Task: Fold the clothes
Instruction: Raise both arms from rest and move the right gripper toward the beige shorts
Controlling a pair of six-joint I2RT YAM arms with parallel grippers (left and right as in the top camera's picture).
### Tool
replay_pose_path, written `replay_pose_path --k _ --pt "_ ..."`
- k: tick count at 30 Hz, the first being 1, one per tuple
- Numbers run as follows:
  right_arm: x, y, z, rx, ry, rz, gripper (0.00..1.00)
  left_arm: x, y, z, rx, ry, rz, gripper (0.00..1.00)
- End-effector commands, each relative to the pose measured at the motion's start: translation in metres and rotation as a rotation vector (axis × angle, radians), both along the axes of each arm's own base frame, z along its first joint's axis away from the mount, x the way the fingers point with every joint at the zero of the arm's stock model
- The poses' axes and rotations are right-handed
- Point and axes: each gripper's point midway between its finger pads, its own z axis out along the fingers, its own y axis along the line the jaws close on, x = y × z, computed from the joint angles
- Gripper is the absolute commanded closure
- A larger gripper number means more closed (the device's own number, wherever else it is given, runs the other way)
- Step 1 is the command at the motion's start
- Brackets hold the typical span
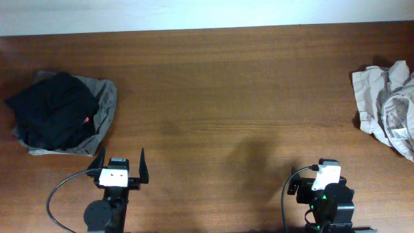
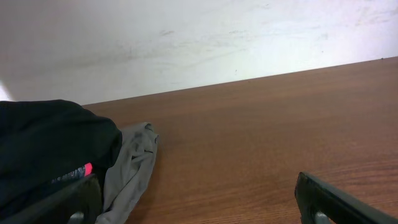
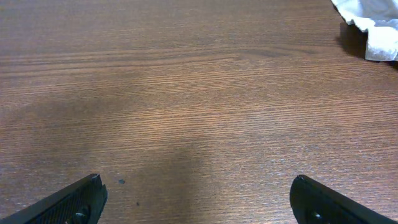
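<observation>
The shorts (image 1: 387, 103) lie crumpled at the 3 o'clock edge of the tabletop (image 1: 226, 84) in the overhead view. They are a wrinkled, pale beige heap with a lighter inner part showing toward 4 o'clock, and the heap runs partly out of the picture. Nothing touches them. At the opposite side, around 9 o'clock, a black garment (image 1: 52, 111) sits bunched on top of a grey-olive cloth (image 1: 107, 102), which shows along its 3 o'clock and 6 o'clock sides. A small red tag (image 1: 86, 120) shows on the black fabric near its 4 o'clock edge. The left pincer (image 1: 120, 164) is at about 7 o'clock on the tabletop, just below the dark pile but apart from it. Its two black fingers (image 1: 143, 168) are spread wide with nothing between them. In its own wrist view the black garment and the grey cloth lie toward 9 o'clock, with bare wood and a pale wall (image 2: 186, 43) beyond. The right pincer (image 3: 196, 194) is at about 5 o'clock in the overhead view, well apart from the shorts. Its wrist view shows both fingertips far apart at the bottom corners, empty over bare wood grain — only a pale corner of the shorts shows there, at 1 o'clock.
</observation>
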Motion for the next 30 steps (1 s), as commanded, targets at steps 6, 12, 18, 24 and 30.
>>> replay_pose_path --k 6,12,18,24,30 --pt "0.0 -0.0011 -0.0026 0.006 0.0 -0.01 0.01 -0.0001 -0.0036 -0.0015 -0.013 -0.004 -0.017 0.01" --pt "0.0 -0.0011 -0.0026 0.006 0.0 -0.01 0.01 -0.0001 -0.0036 -0.0015 -0.013 -0.004 -0.017 0.01" --pt "0.0 -0.0011 -0.0026 0.006 0.0 -0.01 0.01 -0.0001 -0.0036 -0.0014 -0.013 -0.004 -0.017 0.01" --pt "0.0 -0.0011 -0.0026 0.006 0.0 -0.01 0.01 -0.0001 -0.0036 -0.0015 -0.013 -0.004 -0.017 0.01" --pt "0.0018 -0.0019 0.0 0.003 -0.013 -0.013 0.01 0.0001 -0.0035 0.0009 -0.012 -0.014 -0.017 0.01"
